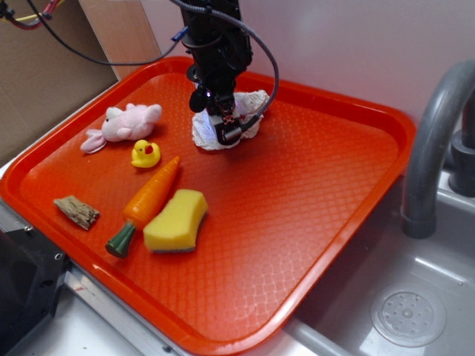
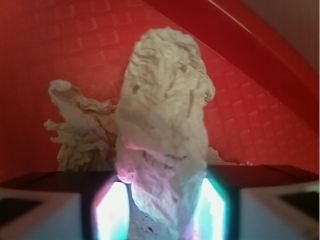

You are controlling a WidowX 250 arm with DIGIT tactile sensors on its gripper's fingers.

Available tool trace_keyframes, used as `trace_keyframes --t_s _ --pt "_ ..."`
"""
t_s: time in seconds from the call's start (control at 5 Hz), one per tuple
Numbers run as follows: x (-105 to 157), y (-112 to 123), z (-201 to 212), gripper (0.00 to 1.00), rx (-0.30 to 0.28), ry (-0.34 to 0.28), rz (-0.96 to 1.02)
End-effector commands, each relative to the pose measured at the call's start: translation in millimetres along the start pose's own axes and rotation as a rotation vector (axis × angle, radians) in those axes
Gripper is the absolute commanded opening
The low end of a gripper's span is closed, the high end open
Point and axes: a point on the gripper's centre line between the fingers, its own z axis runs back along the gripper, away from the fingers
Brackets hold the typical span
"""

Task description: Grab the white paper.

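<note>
the wrist view showed what the exterior view hid: the white paper [image 2: 162, 145] ran as a tall crumpled column straight between the two fingers [image 2: 45, 212], which pressed in on its lower part from either side, so the jaws were pinching the wad; a smaller ragged flap of the same paper stuck out to one side over the tray's [image 2: 60, 45] red waffle floor, and the tray's raised rim crossed the upper corner; the exterior view alone showed the whole scene, with the gripper [image 1: 226, 122] planted down on the white paper [image 1: 249, 104] at the far side of the tray [image 1: 312, 222], near its back rim; counted there: one paper wad, one pink plush bunny [image 1: 126, 124] well to the side of the paper, one yellow rubber duck [image 1: 145, 153] just beside the bunny, one toy carrot [image 1: 148, 200] nearer the camera than the paper, one yellow sponge [image 1: 177, 221] touching the carrot, one small brown wood-like chunk [image 1: 76, 211] to the left of the carrot; off the tray lay one grey faucet [image 1: 434, 141] and one sink [image 1: 408, 315] with its drain.
</note>
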Motion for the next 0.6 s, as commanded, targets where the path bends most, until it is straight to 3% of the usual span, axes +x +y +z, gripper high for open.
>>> trace_keyframes --t_s 0.0,0.2,0.4 --pt "9 -6 4 0.00 0.019 -0.118 0.042" --pt "11 -1 22 0.00 0.050 -0.119 0.170" --pt "-10 4 72 0.00 -0.007 -0.129 0.432"
